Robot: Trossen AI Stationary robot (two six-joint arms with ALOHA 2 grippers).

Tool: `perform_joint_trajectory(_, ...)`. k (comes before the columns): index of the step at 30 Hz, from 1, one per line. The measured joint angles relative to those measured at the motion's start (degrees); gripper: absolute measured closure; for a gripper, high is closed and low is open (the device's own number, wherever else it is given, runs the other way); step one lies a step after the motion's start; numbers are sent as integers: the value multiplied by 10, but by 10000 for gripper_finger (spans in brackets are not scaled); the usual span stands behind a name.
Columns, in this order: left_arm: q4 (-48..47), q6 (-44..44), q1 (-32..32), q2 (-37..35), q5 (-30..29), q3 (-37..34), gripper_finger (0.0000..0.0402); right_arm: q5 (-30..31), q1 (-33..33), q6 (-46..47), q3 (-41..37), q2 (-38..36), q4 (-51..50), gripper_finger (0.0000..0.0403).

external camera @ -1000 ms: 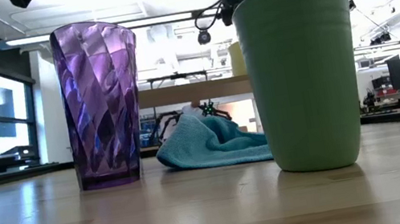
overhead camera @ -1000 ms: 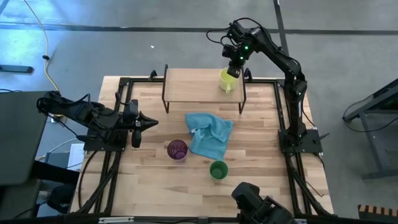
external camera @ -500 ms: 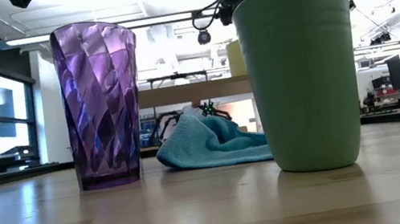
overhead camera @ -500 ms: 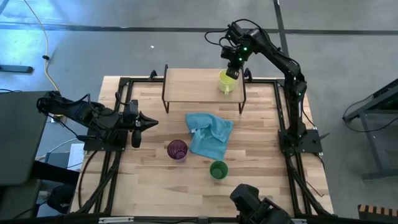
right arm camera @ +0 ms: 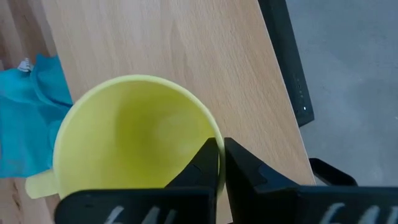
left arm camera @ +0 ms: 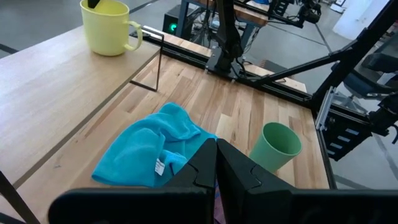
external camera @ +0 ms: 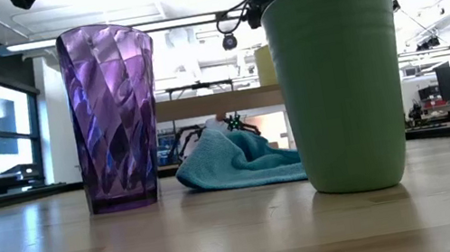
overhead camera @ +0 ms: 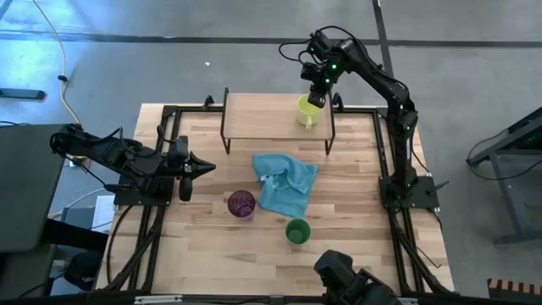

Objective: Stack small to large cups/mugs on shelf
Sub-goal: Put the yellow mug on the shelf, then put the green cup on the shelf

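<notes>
- The right gripper (right arm camera: 219, 163) has its fingers pinched together on the rim of the yellow mug (right arm camera: 134, 140), one finger inside the bowl and the other outside the wall, on the side opposite the handle.
- The mug sits on the shelf (overhead camera: 262, 117), near the shelf's right end and towards its front edge, with its handle pointing at the front edge.
- By its look the mug is stiff and light, with a smooth glazed or plastic wall; a thin rim pinch may let it swing or slip, so the wall near the rim or the handle is the safer hold.
- The shelf stands along the far edge of the table (overhead camera: 203, 254), its black legs on the planks.
- The blue cloth (overhead camera: 285, 185) lies crumpled on the table in front of the shelf, near the middle; soft and limp, it plays no part in the stack.
- The purple tumbler (overhead camera: 241, 203) stands upright just beside the cloth's left edge; it looks rigid, faceted and probably slick, best taken across the wall below the rim.
- The green cup (overhead camera: 297, 230) stands upright towards the near edge, close to the cloth; plain, tapered, light, with no handle.
- The left gripper (overhead camera: 203, 166) waits over the table's left edge, fingers closed on nothing, well apart from all three vessels.
</notes>
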Motion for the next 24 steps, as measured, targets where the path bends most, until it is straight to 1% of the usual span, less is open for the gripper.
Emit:
perform_joint_trajectory(7,0,0,0,0,0,0,401,-4,0,0,-2,2,-5,359)
perform_joint_trajectory(10,0,0,0,0,0,0,401,-3,0,0,-2,2,-5,348)
perform_joint_trajectory(24,0,1,0,0,0,0,401,-3,0,9,-2,2,-4,345)
